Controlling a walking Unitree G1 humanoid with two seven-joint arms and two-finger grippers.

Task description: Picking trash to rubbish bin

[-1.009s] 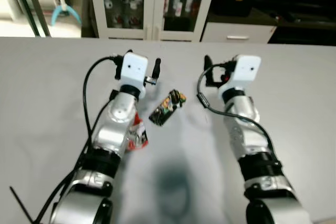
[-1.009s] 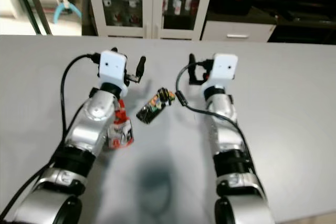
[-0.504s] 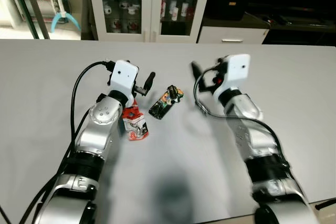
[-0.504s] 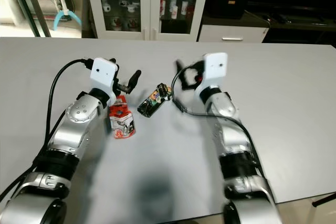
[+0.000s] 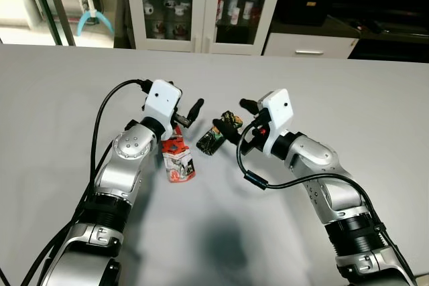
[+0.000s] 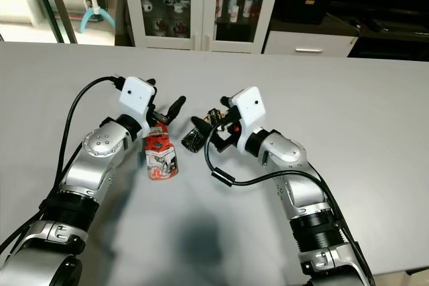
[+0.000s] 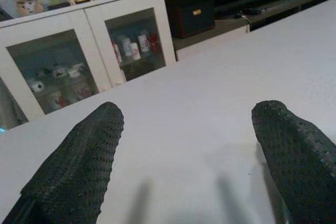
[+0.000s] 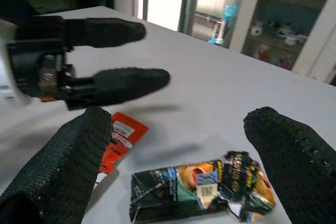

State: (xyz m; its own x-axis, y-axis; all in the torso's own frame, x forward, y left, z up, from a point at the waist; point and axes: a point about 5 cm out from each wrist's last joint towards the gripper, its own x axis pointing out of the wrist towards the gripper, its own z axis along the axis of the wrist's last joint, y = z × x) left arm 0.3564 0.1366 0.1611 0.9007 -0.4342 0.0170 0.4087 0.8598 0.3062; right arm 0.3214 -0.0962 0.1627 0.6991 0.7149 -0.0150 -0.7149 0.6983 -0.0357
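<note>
Since a moment ago the right gripper (image 5: 236, 120) has swung inward across the grey table (image 5: 375, 105) and now hovers near the dark crumpled wrapper (image 5: 216, 136), where before it hung well off to that wrapper's right. Its two black fingers stand spread apart, well above the wrapper, with nothing clamped between them. In the right wrist view the wrapper (image 8: 202, 188) lies flat on the table below the two fingers (image 8: 68, 166).

The left gripper (image 5: 186, 113) hovers just to the left of the dark wrapper, fingers parted and empty, with bare table between its pads (image 7: 79, 166) in the left wrist view. It is near the wrapper but not touching it.

A red pouch (image 5: 177, 163) lies on the table beside the dark wrapper, on its near left, partly under the left wrist. The two pieces of trash lie close together but apart.

Beyond the table's far edge, behind the wrapper, stands a white cabinet (image 5: 201, 5) with glass doors.
</note>
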